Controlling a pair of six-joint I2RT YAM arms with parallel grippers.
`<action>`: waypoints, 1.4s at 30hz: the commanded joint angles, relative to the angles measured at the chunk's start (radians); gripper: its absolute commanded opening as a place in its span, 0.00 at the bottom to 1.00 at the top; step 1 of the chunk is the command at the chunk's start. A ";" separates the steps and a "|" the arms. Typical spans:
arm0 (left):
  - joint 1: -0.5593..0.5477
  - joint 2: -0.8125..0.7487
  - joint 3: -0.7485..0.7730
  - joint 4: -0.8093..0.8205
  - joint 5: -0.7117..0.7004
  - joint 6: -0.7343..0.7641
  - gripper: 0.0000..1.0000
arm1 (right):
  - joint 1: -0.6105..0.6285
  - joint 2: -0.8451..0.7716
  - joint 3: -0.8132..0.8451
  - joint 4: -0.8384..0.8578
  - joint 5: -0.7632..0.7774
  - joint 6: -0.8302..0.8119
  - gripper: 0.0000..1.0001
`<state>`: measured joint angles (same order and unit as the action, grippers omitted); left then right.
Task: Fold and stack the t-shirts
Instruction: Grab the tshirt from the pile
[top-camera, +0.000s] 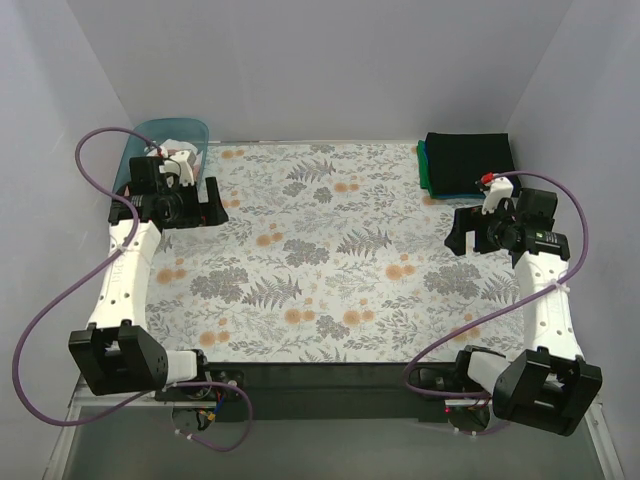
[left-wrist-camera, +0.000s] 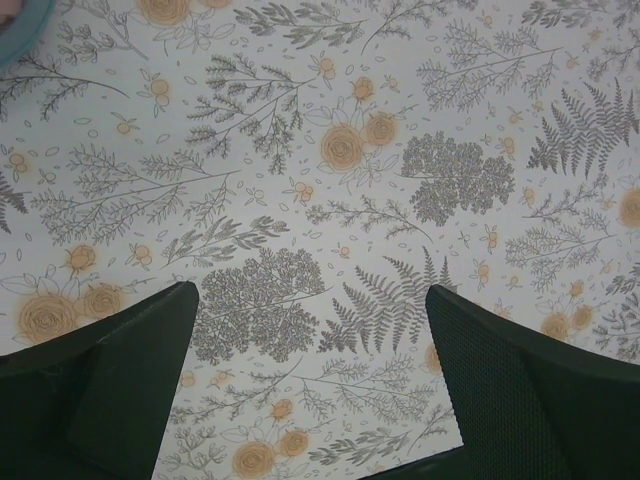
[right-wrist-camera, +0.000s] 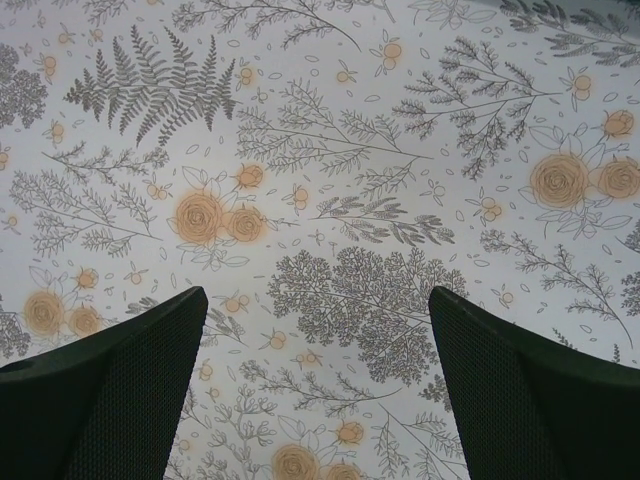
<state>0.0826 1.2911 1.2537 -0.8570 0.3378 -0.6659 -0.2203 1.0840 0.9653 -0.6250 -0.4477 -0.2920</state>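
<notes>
A folded black t-shirt (top-camera: 468, 158) lies on a folded blue and a folded green t-shirt (top-camera: 424, 172) at the table's far right corner. A bit of dusty pink cloth (left-wrist-camera: 7, 12) shows inside the basket's rim in the left wrist view. White cloth, perhaps a t-shirt, shows in the basket. My left gripper (top-camera: 212, 203) is open and empty above the floral cloth, next to the basket; its wrist view (left-wrist-camera: 310, 295) shows only cloth between the fingers. My right gripper (top-camera: 459, 231) is open and empty just in front of the stack, over bare floral cloth (right-wrist-camera: 317, 295).
A translucent teal basket (top-camera: 190, 130) stands at the far left corner, partly hidden by my left wrist; its rim (left-wrist-camera: 28, 28) shows in the left wrist view. A floral tablecloth (top-camera: 320, 260) covers the table. White walls close in three sides.
</notes>
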 joint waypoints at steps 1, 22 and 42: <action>-0.001 0.049 0.087 -0.040 -0.005 0.009 0.98 | 0.002 0.037 0.018 -0.008 0.007 0.001 0.98; 0.178 0.780 1.018 0.007 -0.146 -0.049 0.94 | -0.002 0.136 0.058 -0.016 -0.003 0.017 0.98; 0.235 0.944 0.722 0.134 -0.177 -0.018 0.77 | -0.002 0.186 -0.010 0.013 -0.003 -0.010 0.98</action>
<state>0.3202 2.2726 2.0125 -0.7643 0.1432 -0.6956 -0.2203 1.2690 0.9653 -0.6285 -0.4477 -0.2916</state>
